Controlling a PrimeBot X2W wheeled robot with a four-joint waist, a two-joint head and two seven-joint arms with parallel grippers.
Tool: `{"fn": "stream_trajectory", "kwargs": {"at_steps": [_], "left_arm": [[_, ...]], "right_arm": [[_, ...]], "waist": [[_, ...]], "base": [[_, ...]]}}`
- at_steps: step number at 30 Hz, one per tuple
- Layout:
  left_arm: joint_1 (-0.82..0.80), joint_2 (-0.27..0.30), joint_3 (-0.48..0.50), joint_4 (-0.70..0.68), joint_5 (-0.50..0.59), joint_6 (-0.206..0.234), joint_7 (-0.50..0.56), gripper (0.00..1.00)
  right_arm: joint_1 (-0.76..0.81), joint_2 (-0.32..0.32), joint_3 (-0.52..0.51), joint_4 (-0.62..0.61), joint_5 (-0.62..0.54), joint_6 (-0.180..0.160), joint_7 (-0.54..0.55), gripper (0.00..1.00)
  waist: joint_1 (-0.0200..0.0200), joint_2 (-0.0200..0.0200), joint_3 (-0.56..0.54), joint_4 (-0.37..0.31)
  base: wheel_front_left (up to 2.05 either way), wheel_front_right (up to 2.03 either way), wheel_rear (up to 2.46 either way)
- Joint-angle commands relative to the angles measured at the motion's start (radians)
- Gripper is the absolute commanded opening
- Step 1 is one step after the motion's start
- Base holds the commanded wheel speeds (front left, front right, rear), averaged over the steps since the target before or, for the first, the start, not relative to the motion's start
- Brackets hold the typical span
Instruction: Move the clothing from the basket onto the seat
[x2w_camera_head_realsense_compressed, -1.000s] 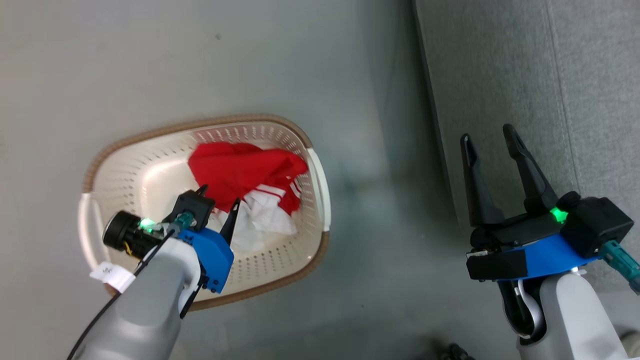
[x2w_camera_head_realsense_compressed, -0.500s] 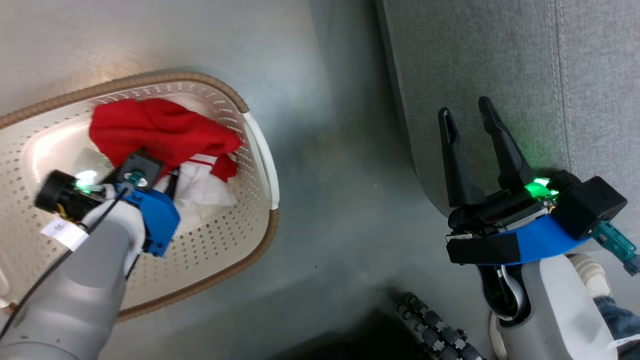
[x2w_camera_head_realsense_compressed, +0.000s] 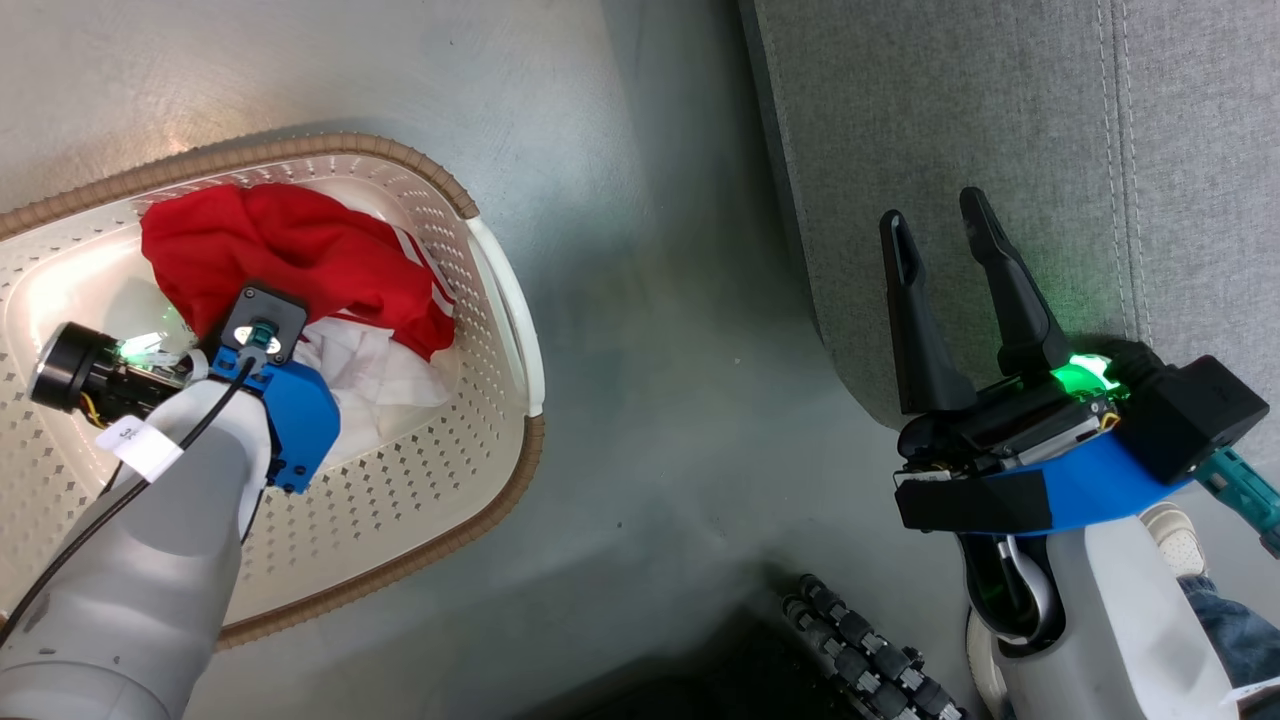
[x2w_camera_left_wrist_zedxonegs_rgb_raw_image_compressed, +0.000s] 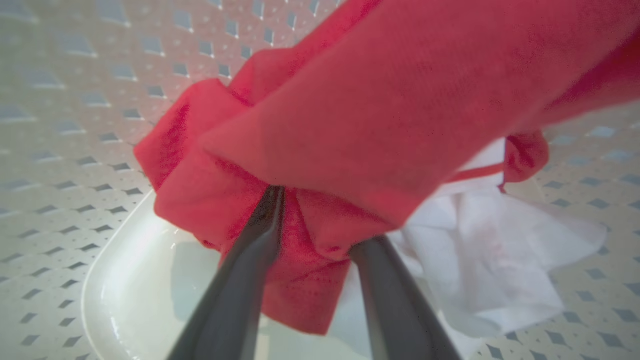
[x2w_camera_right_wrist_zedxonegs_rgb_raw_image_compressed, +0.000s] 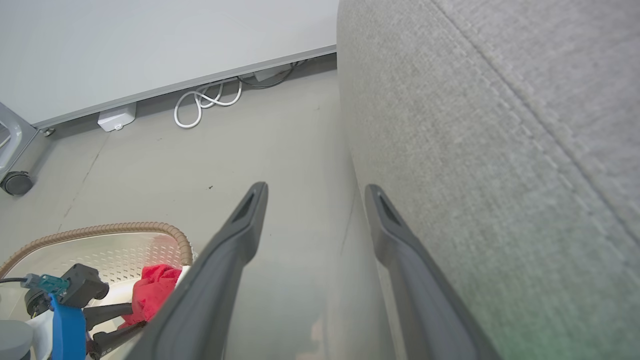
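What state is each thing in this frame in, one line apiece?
Cream perforated plastic basket: upright on floor, loaded.
Red and white fabric clothing: inside basket, red fold between left gripper's fingers.
Light grey upholstered sofa: no clothing on visible part.
Left gripper: partly open, closing on clothing.
Right gripper: open, holding nothing.

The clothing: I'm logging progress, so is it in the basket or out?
In. The clothing lies bunched inside the basket; the left gripper is closing on a red fold of it.
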Motion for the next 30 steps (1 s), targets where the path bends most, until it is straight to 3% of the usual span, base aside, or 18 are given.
{"fn": "stream_trajectory", "kwargs": {"at_steps": [1, 11, 17, 30], "left_arm": [[-0.013, -0.004, -0.003, 0.004, -0.006, 0.001, -0.005, 0.00], [-0.008, -0.013, 0.021, 0.013, -0.050, -0.021, -0.034, 0.00], [0.018, -0.037, 0.025, 0.004, -0.073, -0.047, -0.055, 0.00], [0.172, -0.180, 0.027, -0.005, -0.145, -0.114, -0.076, 0.00]], "right_arm": [[0.015, -0.014, -0.017, 0.012, 0.006, -0.002, -0.003, 1.00], [-0.015, -0.013, -0.003, 0.020, 0.009, -0.002, -0.003, 1.00], [-0.028, -0.012, -0.005, 0.035, -0.013, -0.002, -0.003, 1.00], [0.050, -0.010, -0.067, 0.136, -0.151, -0.001, -0.003, 1.00]], "waist": [[0.0000, 0.0000, 0.000, 0.001], [0.0000, 0.0000, -0.010, -0.001], [0.0000, 0.0000, -0.075, 0.027], [0.0000, 0.0000, -0.448, 0.213]], "base": [[0.00, 0.00, 0.00], [0.00, 0.00, 0.00], [0.00, 0.00, 0.00], [0.00, 0.00, 0.00]]}}
